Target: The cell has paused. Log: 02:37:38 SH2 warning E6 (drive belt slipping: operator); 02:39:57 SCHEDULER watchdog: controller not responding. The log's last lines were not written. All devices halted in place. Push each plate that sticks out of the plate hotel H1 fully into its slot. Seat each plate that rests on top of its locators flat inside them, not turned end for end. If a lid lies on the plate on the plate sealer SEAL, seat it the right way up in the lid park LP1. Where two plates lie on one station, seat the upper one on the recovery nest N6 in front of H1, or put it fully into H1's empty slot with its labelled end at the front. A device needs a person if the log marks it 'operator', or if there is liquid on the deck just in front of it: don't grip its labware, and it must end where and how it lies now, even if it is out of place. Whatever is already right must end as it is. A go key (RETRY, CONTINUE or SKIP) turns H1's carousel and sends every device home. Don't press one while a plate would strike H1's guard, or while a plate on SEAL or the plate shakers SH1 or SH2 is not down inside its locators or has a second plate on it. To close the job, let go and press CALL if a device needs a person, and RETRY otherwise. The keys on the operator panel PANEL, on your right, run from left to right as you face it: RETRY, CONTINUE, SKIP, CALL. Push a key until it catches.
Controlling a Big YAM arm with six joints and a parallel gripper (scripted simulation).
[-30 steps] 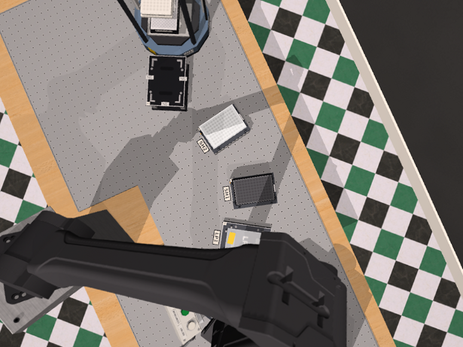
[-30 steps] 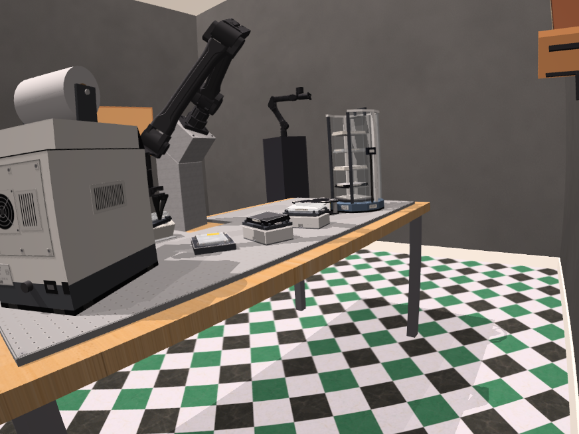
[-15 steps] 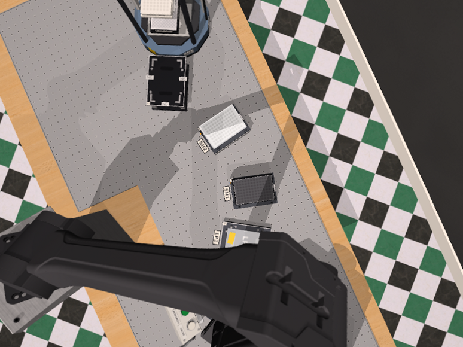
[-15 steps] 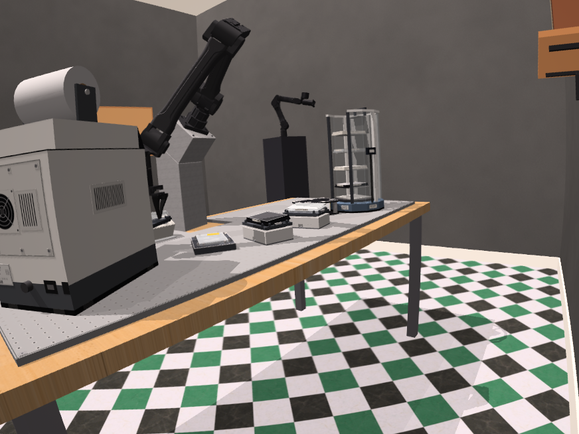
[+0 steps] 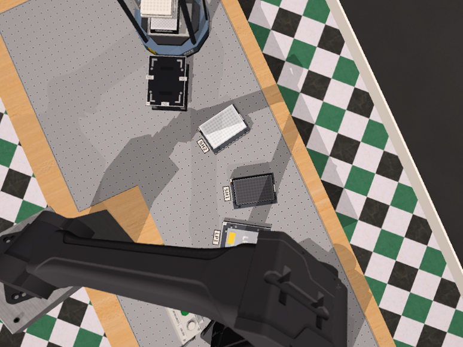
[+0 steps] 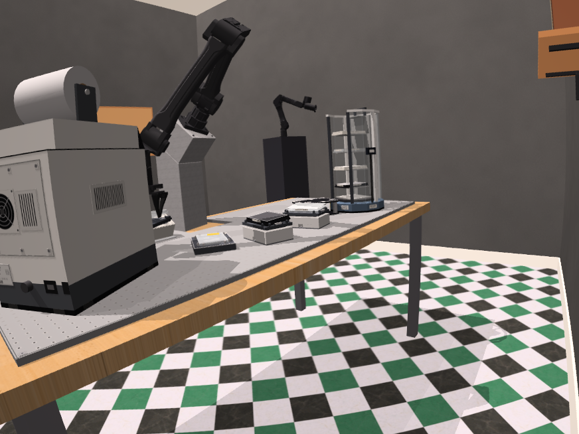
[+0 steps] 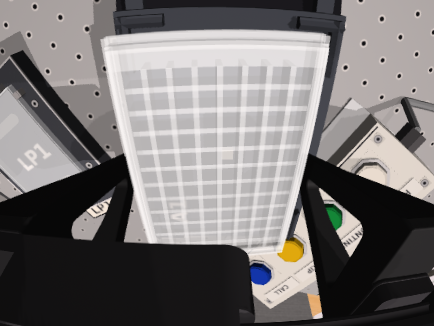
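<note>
My gripper (image 7: pixel 217 163) (image 6: pixel 161 214) is shut on the long sides of a pale plate (image 7: pixel 215 120) over the dark plate nest (image 7: pixel 225 20) of the sealer SEAL (image 6: pixel 102 233). Whether the plate is clear of the nest is hidden. LP1 (image 7: pixel 60 132) (image 5: pixel 247 224) (image 6: pixel 215 249) bears a clear piece with a yellow patch. A black plate (image 5: pixel 253 189) (image 6: pixel 266 217) lies on SH1; a white plate (image 5: pixel 223 126) (image 6: pixel 306 208) lies on SH2. N6 (image 5: pixel 166 81) is bare. The hotel H1 (image 5: pixel 171 50) (image 6: pixel 360 205) holds several plates; their depth is unclear.
The panel PANEL (image 7: pixel 400 150) (image 5: pixel 178 323) is beside SEAL, with white (image 7: pixel 371 172), green (image 7: pixel 331 217), yellow (image 7: pixel 291 250) and blue (image 7: pixel 260 275) keys. My arm (image 5: pixel 150 265) (image 6: pixel 186 88) hides SEAL from above. A second arm (image 6: pixel 283 114) stands behind the table.
</note>
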